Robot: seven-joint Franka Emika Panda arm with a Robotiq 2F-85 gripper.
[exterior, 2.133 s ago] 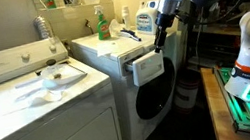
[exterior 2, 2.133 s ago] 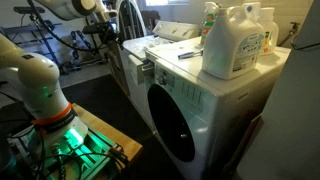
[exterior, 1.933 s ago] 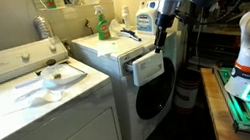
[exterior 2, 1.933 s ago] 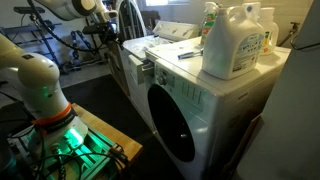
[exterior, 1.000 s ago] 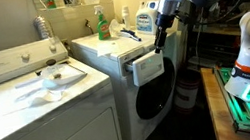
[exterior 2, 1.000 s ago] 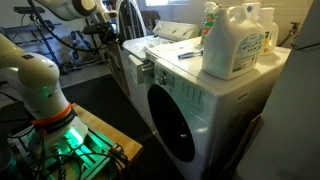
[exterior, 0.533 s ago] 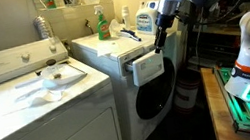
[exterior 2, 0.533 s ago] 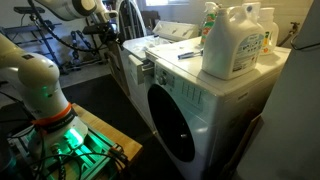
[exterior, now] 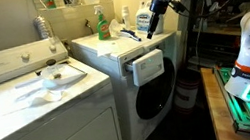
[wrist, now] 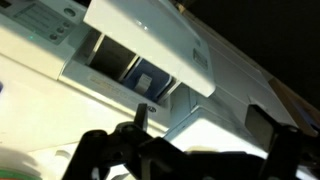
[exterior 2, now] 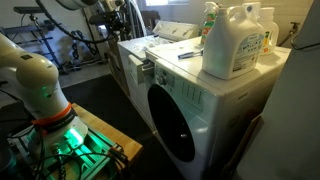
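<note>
A white front-load washer [exterior: 154,96] has its detergent drawer [exterior: 147,68] pulled out at the upper front corner; the drawer also shows in an exterior view [exterior 2: 145,72]. In the wrist view the open drawer [wrist: 150,40] lies below me, with a blue compartment [wrist: 150,80] inside. My gripper [exterior: 154,25] hangs in front of the washer's top, just above the drawer, and touches nothing. It also shows in an exterior view [exterior 2: 118,22]. In the wrist view my gripper [wrist: 200,118] has its fingers spread wide and is empty.
A large white detergent jug [exterior 2: 232,42] and a green bottle [exterior: 102,25] stand on the washer top, with a blue-and-white brush [exterior: 144,20] near the gripper. A second white machine on the left carries a white item [exterior: 51,80]. The robot base [exterior 2: 51,142] stands beside the washer.
My gripper has risen and drawn back from beside the drawer's front to above the open drawer. The drawer stays pulled out.
</note>
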